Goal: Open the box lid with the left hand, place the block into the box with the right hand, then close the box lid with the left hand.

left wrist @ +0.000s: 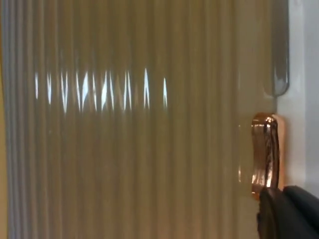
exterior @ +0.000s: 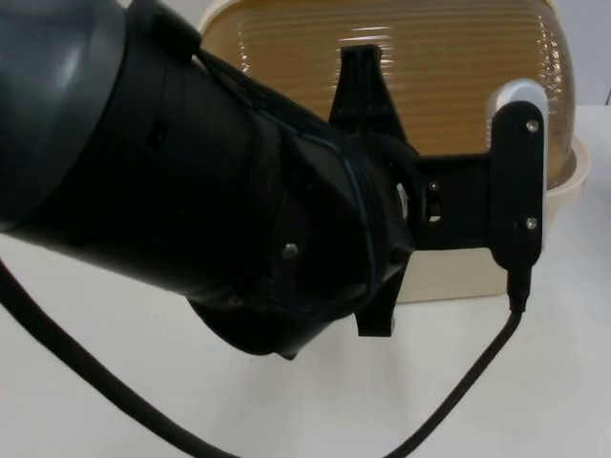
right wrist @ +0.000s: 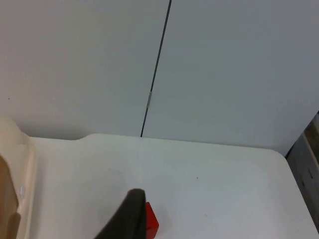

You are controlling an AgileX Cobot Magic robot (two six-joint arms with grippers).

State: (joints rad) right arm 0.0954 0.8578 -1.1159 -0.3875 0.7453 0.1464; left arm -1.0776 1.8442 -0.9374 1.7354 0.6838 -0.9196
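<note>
Ribbed amber lid [exterior: 430, 67] shut on the cream box [exterior: 563, 181]
Left claw [left wrist: 286, 211] by its copper handle [left wrist: 266, 154], right claw [right wrist: 130, 216] high above the table; can't tell either grip.

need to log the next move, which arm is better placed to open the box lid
Left. The left gripper is over the ribbed amber lid, its fingertip beside the copper handle. The right gripper waits high above the table.

We saw the left arm [exterior: 191, 191] as a bulky black cylinder, its flat black bracket [exterior: 516, 181] fastened with small silver screws [exterior: 531, 126].
</note>
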